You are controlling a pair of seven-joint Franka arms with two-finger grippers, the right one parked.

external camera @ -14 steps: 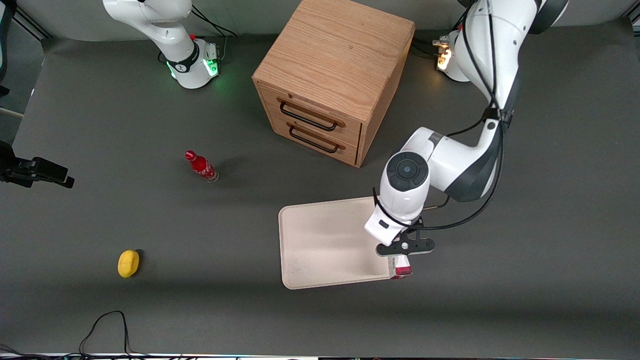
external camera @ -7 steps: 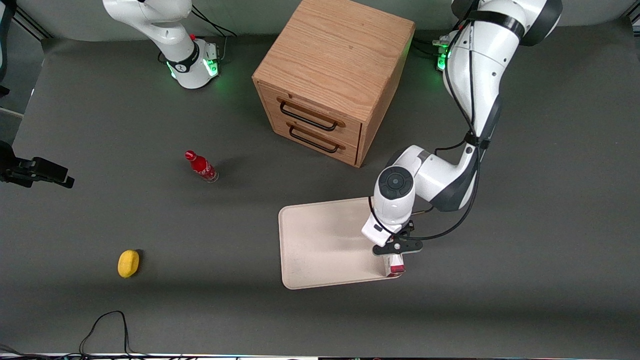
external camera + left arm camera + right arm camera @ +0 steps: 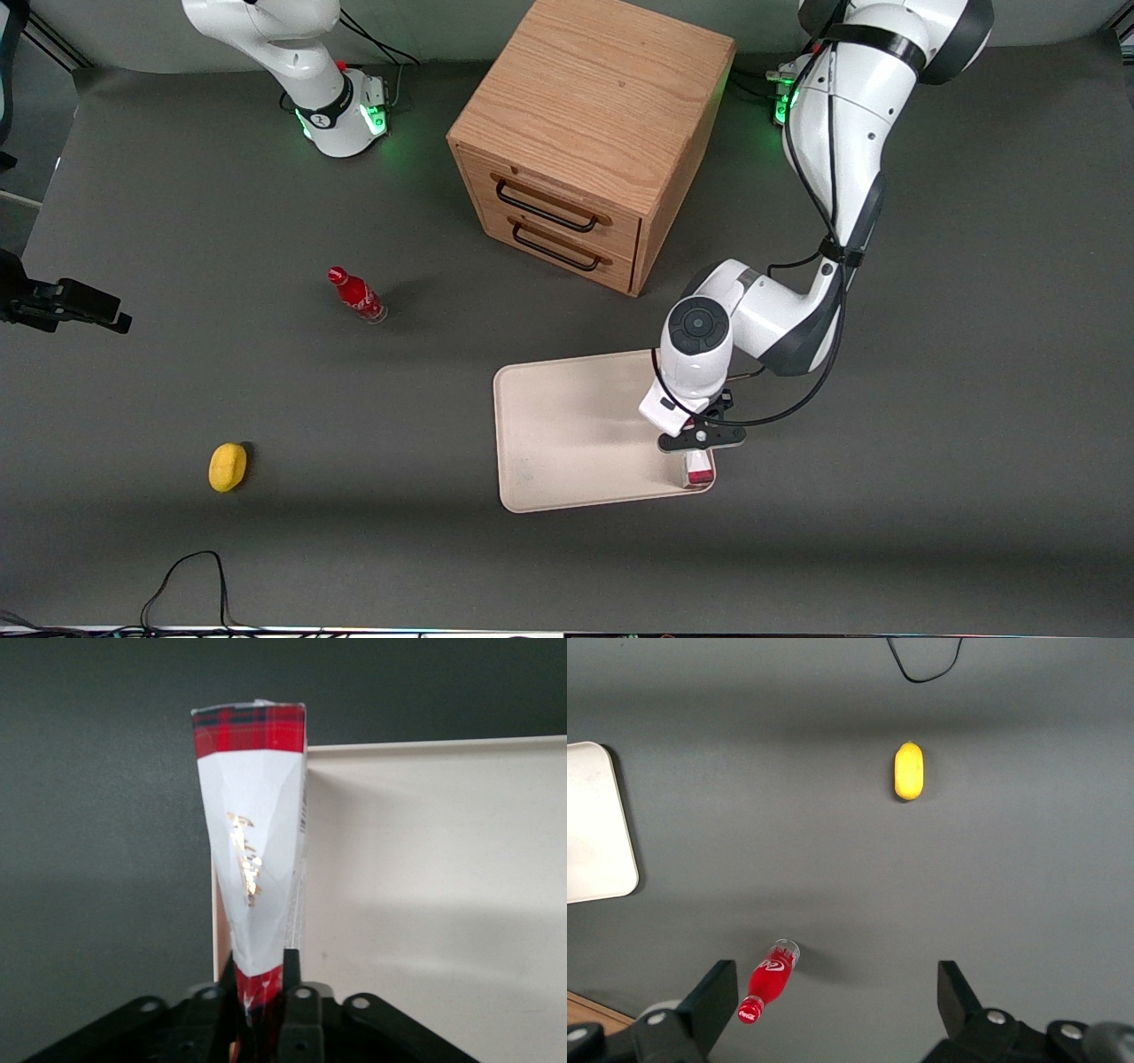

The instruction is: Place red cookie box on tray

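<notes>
The red cookie box (image 3: 252, 850) is a slim carton, white with red plaid ends, and its white face looks pinched in. My left gripper (image 3: 262, 979) is shut on one end of it. In the front view the gripper (image 3: 700, 450) hangs over the tray's corner nearest the camera at the working arm's end, and only the box's red end (image 3: 699, 477) shows below it. The cream-white tray (image 3: 567, 434) lies flat on the table in front of the wooden cabinet. The box reaches out from the gripper along the tray's edge at the working arm's end. Whether it touches the tray I cannot tell.
A wooden two-drawer cabinet (image 3: 594, 133) stands farther from the camera than the tray. A small red bottle (image 3: 356, 295) and a yellow lemon-like thing (image 3: 227, 466) lie toward the parked arm's end. A black cable (image 3: 190, 576) loops at the table's near edge.
My gripper with the box has moved almost straight down; the arm's upper links have swung back. The tray, bottle and cabinet have not moved.
</notes>
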